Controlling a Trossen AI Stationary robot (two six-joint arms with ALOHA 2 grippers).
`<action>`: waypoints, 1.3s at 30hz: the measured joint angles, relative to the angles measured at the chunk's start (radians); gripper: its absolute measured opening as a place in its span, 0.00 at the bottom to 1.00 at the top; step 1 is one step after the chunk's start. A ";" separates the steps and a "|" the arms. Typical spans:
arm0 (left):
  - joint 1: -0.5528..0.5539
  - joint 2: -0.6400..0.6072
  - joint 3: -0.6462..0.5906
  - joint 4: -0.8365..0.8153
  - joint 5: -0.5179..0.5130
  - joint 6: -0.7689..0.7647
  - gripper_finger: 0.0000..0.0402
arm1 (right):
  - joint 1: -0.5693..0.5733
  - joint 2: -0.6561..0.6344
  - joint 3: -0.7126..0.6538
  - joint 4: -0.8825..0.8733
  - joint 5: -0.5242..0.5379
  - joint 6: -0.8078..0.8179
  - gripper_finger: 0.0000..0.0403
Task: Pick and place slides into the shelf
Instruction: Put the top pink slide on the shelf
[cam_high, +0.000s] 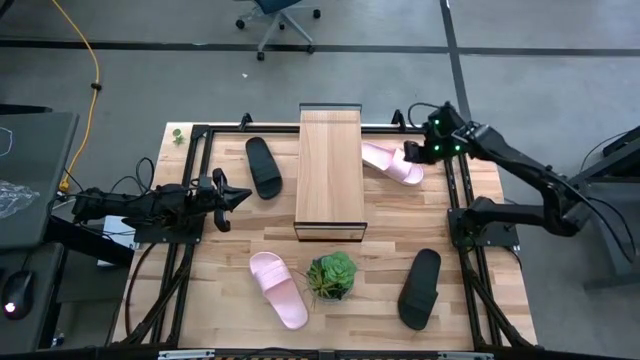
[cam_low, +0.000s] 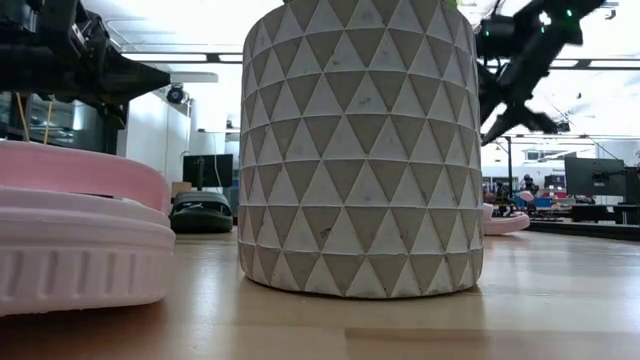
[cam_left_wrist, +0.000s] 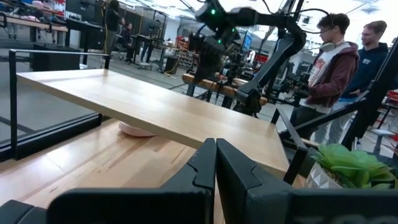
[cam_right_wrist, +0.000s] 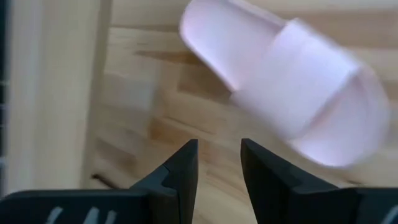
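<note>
The shelf (cam_high: 330, 170) stands at the middle of the table, its long side running near to far. One pale pink slide (cam_high: 392, 162) lies on the table right of the shelf, also in the right wrist view (cam_right_wrist: 292, 106). My right gripper (cam_high: 413, 152) hangs above its right end, open and empty (cam_right_wrist: 219, 155). A black slide (cam_high: 264, 167) lies left of the shelf. A second pink slide (cam_high: 278, 288) and a second black slide (cam_high: 420, 288) lie near the front. My left gripper (cam_high: 240, 197) is shut and empty (cam_left_wrist: 215, 146), left of the shelf.
A small green plant in a white patterned pot (cam_high: 332, 275) stands near the front between the two near slides and fills the middle of the low view (cam_low: 360, 150). Dark frame rails run along the table's left and right sides (cam_high: 462, 200). People stand beyond the table (cam_left_wrist: 329, 68).
</note>
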 joint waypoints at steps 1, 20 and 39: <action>0.000 0.000 0.000 0.000 0.001 0.000 0.00 | 0.000 -0.007 -0.035 0.051 -0.025 0.028 0.28; 0.000 0.000 0.000 -0.014 0.028 0.000 0.00 | -0.045 -0.167 -0.286 0.210 0.088 0.247 0.41; 0.000 0.000 0.000 -0.043 0.036 0.000 0.00 | -0.166 -0.011 -0.287 0.287 0.054 0.248 0.51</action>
